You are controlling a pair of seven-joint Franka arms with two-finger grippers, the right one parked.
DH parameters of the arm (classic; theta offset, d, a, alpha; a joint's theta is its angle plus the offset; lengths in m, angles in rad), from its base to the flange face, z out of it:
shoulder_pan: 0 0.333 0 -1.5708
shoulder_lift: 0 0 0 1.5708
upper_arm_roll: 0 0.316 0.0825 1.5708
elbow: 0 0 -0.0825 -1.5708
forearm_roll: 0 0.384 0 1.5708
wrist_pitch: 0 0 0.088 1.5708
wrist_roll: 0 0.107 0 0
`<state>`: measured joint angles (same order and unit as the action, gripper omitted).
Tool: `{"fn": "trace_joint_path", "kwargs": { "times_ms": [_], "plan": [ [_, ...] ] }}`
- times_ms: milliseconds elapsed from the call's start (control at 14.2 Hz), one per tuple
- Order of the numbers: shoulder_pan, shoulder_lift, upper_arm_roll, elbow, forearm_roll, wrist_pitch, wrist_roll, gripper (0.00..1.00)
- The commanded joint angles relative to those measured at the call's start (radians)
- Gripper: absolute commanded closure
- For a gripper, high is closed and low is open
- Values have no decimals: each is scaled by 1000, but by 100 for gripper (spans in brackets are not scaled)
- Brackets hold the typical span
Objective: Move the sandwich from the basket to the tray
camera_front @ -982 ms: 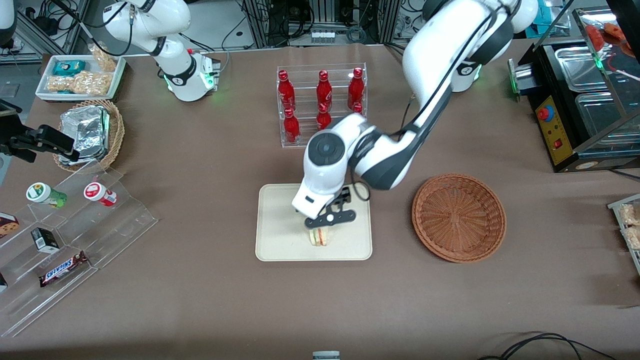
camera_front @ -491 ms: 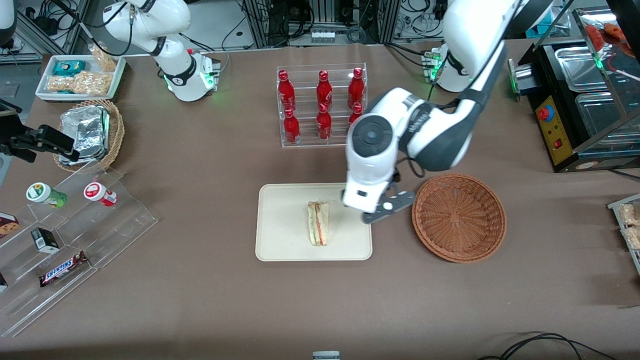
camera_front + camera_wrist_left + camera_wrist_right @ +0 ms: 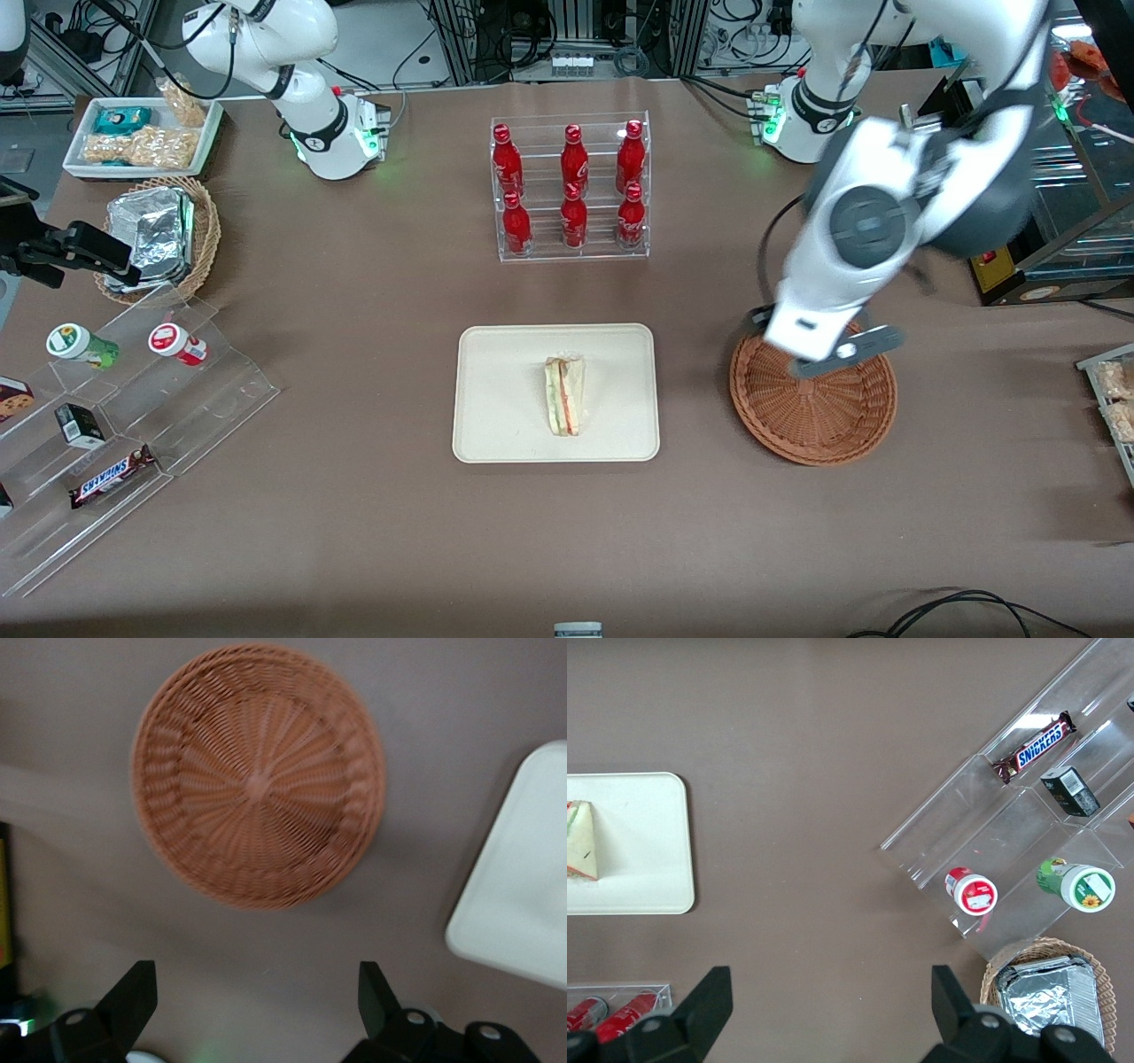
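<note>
You swung the gripper (image 3: 837, 354) off the tray (image 3: 496, 425) and across to the basket (image 3: 815, 416), where it hung above the rim at roughly the basket's 12 o'clock. Its fingers (image 3: 133, 997) stood spread wide with nothing between them. You had left the sandwich (image 3: 565, 395) lying on the tray, near its middle and a touch toward 4 o'clock, filling edge up. From the tray the basket sat at 3 o'clock, well apart, and it held nothing. At the tray's 12 o'clock stood the rack of red bottles (image 3: 571, 186).
</note>
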<state>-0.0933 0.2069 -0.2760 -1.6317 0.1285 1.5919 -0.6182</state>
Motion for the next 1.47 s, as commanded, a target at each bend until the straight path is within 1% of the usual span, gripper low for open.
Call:
{"fn": "trace_joint_path", "kwargs": {
  "times_ms": [0,70,140,211,281,421,561,702,772,912,1123,1404],
  "plan": [
    [101,-119,-5,-54,-33,-79,188,0],
    [157,-151,-8,-53,-39,-96,239,0],
    [196,-168,-9,-47,-65,-113,283,0],
    [211,-185,-6,-36,-82,-121,325,0],
    [213,-199,4,-27,-81,-122,356,0],
    [198,-216,120,10,-104,-137,373,0],
    [189,-215,199,62,-154,-161,431,0],
    [94,-218,346,88,-200,-165,475,0],
    [69,-218,394,99,-214,-173,479,0],
    [64,-224,405,110,-216,-220,480,0],
    [63,-231,394,96,-208,-224,480,0],
    [72,-233,304,101,-193,-227,472,0]
  ]
}}
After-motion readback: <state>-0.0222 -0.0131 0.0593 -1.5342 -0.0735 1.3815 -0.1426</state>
